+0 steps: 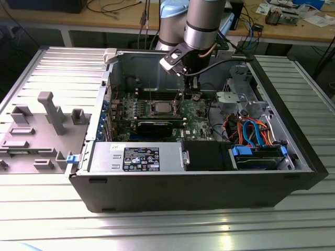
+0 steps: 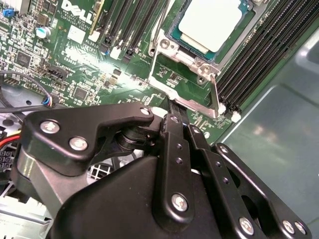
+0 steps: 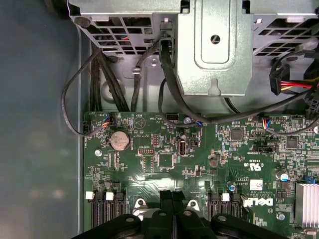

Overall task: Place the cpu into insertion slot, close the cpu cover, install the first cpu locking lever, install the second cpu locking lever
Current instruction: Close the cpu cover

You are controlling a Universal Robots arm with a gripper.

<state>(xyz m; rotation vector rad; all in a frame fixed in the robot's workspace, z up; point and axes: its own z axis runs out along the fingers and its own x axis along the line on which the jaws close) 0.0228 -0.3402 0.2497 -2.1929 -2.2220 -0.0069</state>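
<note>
Silver-topped, the cpu [image 2: 209, 20] sits in the insertion slot [image 2: 167, 46], at eight o'clock from the gripper [image 1: 191, 95] in the exterior view. The cpu cover [image 2: 185, 99] stands tilted open, and the gripper's fingers [image 2: 175, 134], pressed together, touch its raised edge.

Showed as a ribbed silver metal table [image 1: 157, 230], spread over the lower frame and up both sides. Bore an open black computer case [image 1: 183, 189] lying flat across the centre, its inside turned upward. Bore too, at middle left, a grey fixture plate [image 1: 31, 149] with upright posts [image 1: 47, 107], and a small blue clip [image 1: 71, 158] just beside the case's lower left corner.
</note>
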